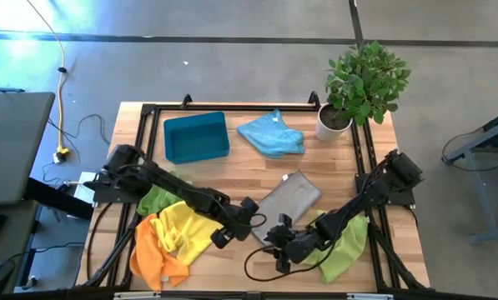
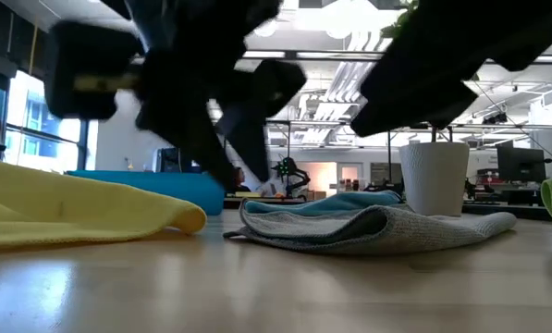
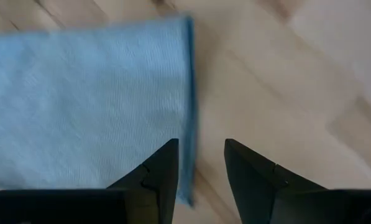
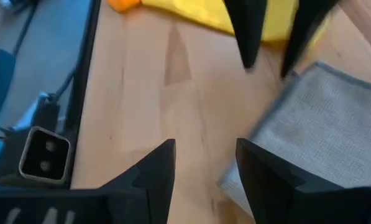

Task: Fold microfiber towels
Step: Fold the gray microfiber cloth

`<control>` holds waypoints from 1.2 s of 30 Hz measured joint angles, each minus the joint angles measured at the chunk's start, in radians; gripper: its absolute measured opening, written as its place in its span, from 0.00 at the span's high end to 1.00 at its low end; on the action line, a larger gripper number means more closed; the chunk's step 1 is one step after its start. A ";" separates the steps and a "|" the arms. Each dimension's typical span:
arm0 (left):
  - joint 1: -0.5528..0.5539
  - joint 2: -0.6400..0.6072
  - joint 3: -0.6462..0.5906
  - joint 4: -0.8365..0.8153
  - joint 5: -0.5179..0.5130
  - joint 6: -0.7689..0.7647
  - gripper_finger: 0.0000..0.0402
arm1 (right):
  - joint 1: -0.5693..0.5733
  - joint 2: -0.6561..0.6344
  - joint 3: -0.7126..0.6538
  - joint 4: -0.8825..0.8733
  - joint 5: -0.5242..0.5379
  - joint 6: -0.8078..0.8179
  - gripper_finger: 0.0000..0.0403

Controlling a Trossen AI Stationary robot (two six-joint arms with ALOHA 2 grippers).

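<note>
A grey towel (image 1: 292, 198) lies folded on the table's middle, and it also shows in the low view (image 2: 377, 227). My left gripper (image 1: 250, 218) is open, fingers pointing down over the towel's near left edge (image 3: 188, 93), one finger above the cloth and one above bare wood. The right wrist view shows its fingertips (image 4: 250, 59) by the towel's corner (image 4: 316, 68). My right gripper (image 1: 275, 243) is open and empty, low over the wood beside the towel's near edge (image 4: 247, 174). I cannot see either gripper touching the towel.
Yellow (image 1: 186, 227), orange (image 1: 153, 257) and lime green (image 1: 155, 200) towels are heaped at the near left. Another lime green towel (image 1: 346, 242) lies under my right arm. A light blue towel (image 1: 271, 133), a teal tray (image 1: 196, 137) and a potted plant (image 1: 349, 92) stand at the far side.
</note>
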 joint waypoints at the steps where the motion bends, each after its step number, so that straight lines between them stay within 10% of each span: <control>1: 0.001 0.005 -0.003 -0.003 -0.002 0.003 0.70 | 0.000 0.002 0.001 -0.004 0.001 -0.003 0.60; 36: 0.066 0.095 0.000 -0.009 0.077 -0.186 0.70 | -0.019 0.064 0.023 -0.083 -0.030 -0.072 0.60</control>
